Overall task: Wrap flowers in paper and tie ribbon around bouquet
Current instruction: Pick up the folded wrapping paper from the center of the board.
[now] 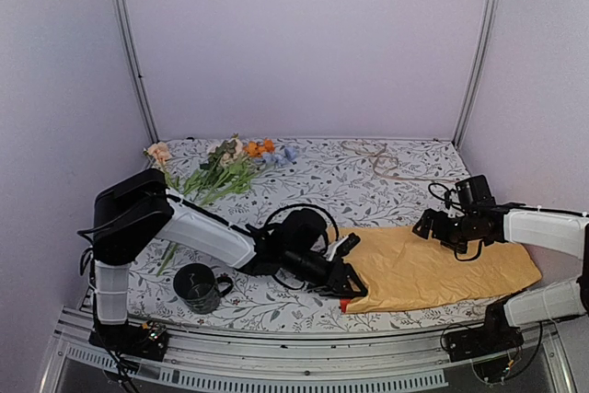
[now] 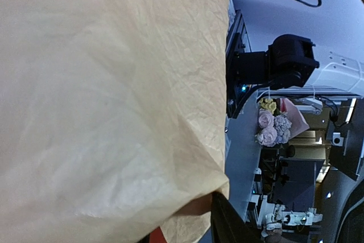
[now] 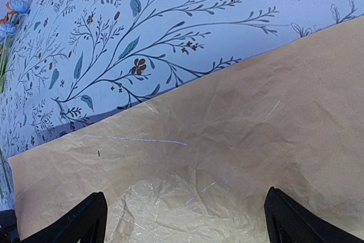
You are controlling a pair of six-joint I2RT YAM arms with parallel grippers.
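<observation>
The paper (image 1: 442, 269) lies mustard side up at the near right of the table (image 1: 368, 186), with the flowers (image 1: 219, 172) at the far left. The left gripper (image 1: 350, 284) sits at the paper's left corner, and whether it is grasping cannot be told. The right gripper (image 1: 431, 225) hangs over the paper's far edge, jaws spread wide, holding nothing.

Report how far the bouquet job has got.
Done: mustard-yellow wrapping paper sheet lies spread out. In hand: left fingers at its near corner, grip unclear; right fingers open over its far edge. To do: long-stemmed artificial flowers lie apart, unwrapped; tan raffia ribbon untied.
</observation>
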